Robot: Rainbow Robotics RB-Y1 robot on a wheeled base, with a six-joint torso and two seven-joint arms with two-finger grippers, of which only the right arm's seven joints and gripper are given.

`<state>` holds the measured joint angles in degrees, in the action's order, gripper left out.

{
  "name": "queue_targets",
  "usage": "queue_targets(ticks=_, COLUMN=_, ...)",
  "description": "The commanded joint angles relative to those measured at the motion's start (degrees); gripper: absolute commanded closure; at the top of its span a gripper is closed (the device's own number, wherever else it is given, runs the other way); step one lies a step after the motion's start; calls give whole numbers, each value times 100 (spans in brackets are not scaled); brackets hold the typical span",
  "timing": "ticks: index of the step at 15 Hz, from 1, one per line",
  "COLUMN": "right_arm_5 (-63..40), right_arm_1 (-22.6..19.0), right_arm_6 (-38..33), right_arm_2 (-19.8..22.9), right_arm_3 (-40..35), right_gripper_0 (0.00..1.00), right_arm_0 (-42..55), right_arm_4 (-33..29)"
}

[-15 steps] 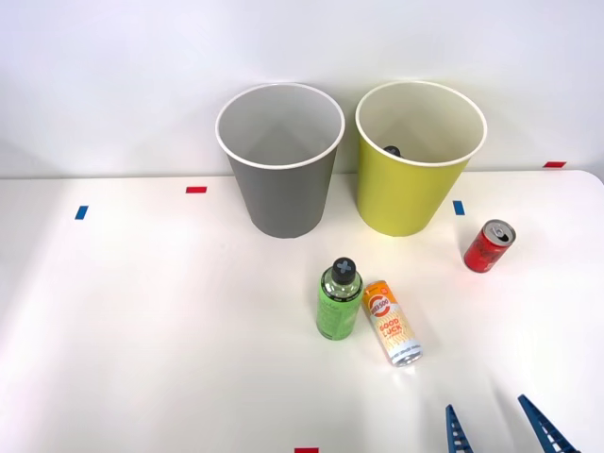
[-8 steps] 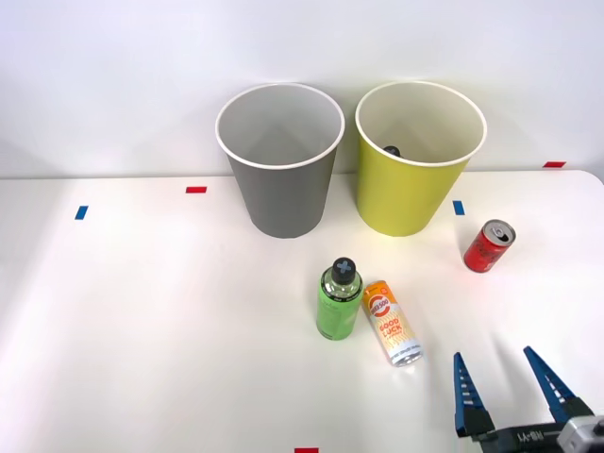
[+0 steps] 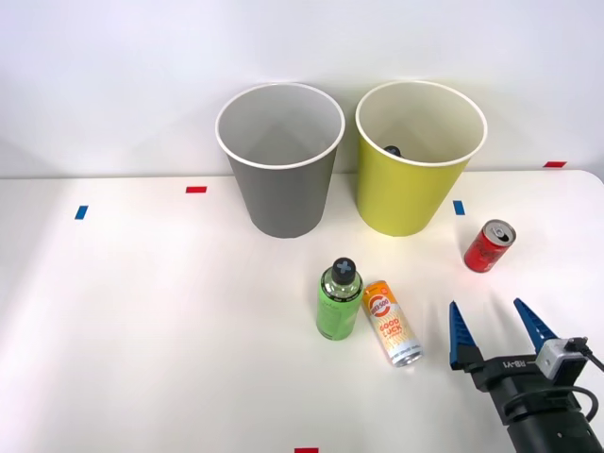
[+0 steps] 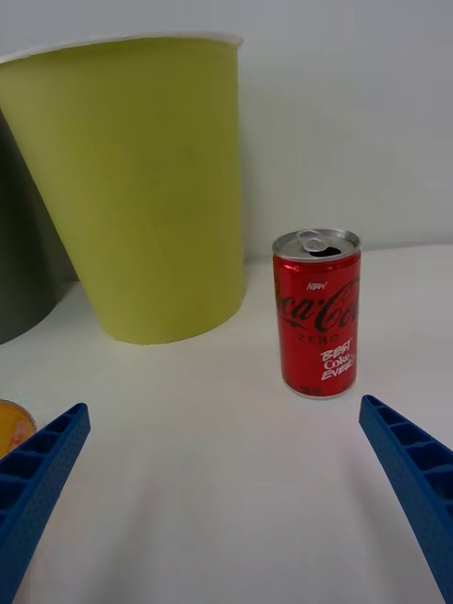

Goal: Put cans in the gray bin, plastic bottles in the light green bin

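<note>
The white tabletop [image 3: 142,311] is carrying the gray bin [image 3: 279,160] and the light green bin [image 3: 418,158] side by side against the pale wall, with bits of red and blue tape dotting the surface. The right gripper [image 3: 496,327] is hovering low over the near right of it, jaws spread wide and holding nothing. The red can [image 4: 317,313] is standing upright ahead of the gap, apart from both fingers, while the green bottle [image 3: 339,299] is standing just beside the orange-yellow can [image 3: 392,323], which is lying on its side.
</note>
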<state>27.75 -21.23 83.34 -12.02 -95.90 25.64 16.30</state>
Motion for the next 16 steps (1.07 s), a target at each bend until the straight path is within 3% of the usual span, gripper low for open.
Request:
queue_targets(ticks=1, right_arm_5=170, right_arm_1=31, right_arm_6=24, right_arm_2=86, right_arm_3=362, right_gripper_0=0, right_arm_0=-332, right_arm_4=67)
queue_targets(ticks=16, right_arm_5=214, right_arm_1=40, right_arm_6=-55, right_arm_2=288, right_arm_3=2480, right_gripper_0=0, right_arm_0=-2529, right_arm_4=313)
